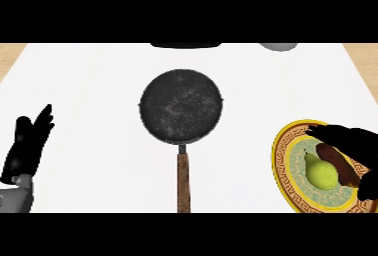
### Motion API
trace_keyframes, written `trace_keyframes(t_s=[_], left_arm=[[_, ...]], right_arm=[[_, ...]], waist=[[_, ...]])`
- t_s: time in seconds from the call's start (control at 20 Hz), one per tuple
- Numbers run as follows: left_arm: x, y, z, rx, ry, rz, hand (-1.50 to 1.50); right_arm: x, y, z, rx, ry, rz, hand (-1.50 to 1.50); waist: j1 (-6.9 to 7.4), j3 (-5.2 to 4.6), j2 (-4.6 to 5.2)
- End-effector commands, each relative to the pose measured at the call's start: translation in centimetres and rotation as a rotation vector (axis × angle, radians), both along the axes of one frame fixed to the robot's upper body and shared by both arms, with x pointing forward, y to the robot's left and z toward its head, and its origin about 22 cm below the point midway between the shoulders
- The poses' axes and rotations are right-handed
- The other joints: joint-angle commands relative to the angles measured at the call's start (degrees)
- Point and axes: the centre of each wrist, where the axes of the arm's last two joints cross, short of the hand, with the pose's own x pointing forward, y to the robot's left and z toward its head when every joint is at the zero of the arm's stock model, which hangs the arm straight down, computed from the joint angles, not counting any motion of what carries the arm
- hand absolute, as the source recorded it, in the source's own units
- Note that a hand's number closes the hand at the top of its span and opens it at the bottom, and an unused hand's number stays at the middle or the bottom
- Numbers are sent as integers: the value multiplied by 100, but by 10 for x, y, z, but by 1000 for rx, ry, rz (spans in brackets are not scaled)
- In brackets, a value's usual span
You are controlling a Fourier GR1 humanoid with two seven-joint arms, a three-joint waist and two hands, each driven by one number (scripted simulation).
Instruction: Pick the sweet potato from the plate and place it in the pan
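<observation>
Sweet potato [336, 159] lies on the plate [284, 167] at the counter's right, a reddish-brown shape partly hidden under the right hand [353, 142] — whether those fingers are closed on it cannot be told. The white counter [88, 80] carries a dark pan [181, 106] at centre, its wooden handle pointing toward the robot. The left hand [28, 142] rests at the left edge, fingers straight and up. A yellow-green pear [320, 172] sits on the plate just beside the sweet potato.
</observation>
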Motion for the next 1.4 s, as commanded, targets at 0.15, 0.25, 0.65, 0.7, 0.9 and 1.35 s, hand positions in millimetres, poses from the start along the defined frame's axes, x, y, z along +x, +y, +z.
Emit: trace_keyframes(t_s=[0.15, 0.25, 0.65, 0.7, 0.9, 1.35], left_arm=[[9, 5, 1, -7, 6, -4, 0], [13, -11, 3, 8, 4, 6, 0], [16, 3, 2, 14, 9, 0, 0], [8, 6, -16, -11, 13, 6, 0], [3, -19, -5, -11, 5, -12, 0], [4, 12, -1, -20, 3, -12, 0]], right_arm=[[-9, 25, -7, -47, 3, -14, -150], [6, -3, -13, -47, 24, 22, 150], [10, -22, -7, -53, -162, 96, 150], [5, 9, -32, -42, -154, 98, 150], [67, 15, -14, 20, -191, 82, 150], [112, 7, 13, 213, -267, 33, 150]], waist=[[-31, -2, -5], [-3, 0, 0], [-19, -1, 3], [-17, -1, 2], [88, 4, 17], [80, 2, 20]])
